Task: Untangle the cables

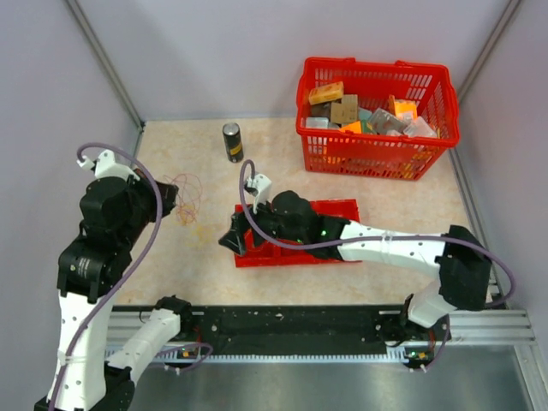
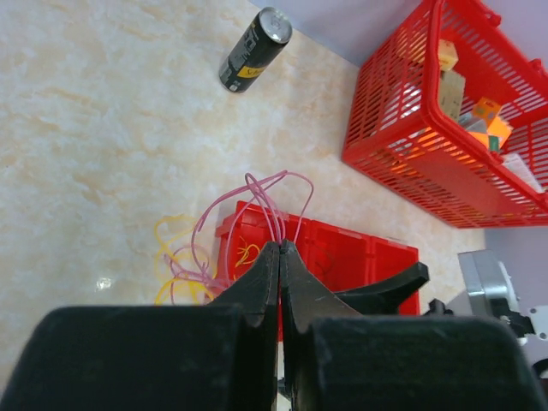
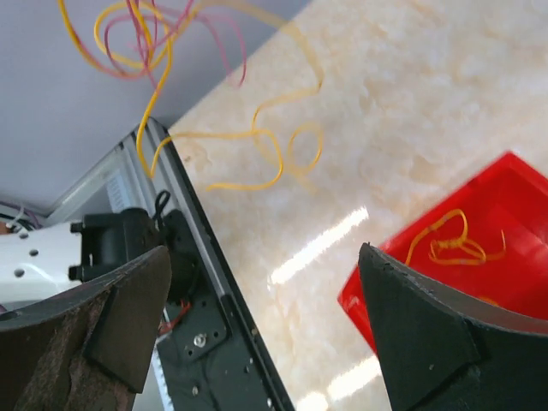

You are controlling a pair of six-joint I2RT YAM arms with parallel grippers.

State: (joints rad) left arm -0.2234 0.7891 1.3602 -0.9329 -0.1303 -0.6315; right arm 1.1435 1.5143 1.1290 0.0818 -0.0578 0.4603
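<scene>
Marbled tabletop (image 1: pixel 205 265) runs under both arms. Nearest me, my right claw (image 3: pixel 264 255) hangs spread wide and empty over the red tray's (image 1: pixel 342 208) left corner, probably waiting for a strand. Left of the tray, my left claw (image 2: pixel 280 261) pinches the red cable (image 2: pixel 257 193), lifted to draw it free of the yellow cable (image 3: pixel 248 137). One yellow loop (image 3: pixel 449 244) lies inside the tray. Beyond the tray stand a can (image 1: pixel 232 141) and a basket (image 1: pixel 368 158).

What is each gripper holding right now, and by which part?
The left gripper pinches the red cable where its looped strands bunch together; the right gripper is open and holds nothing.
</scene>
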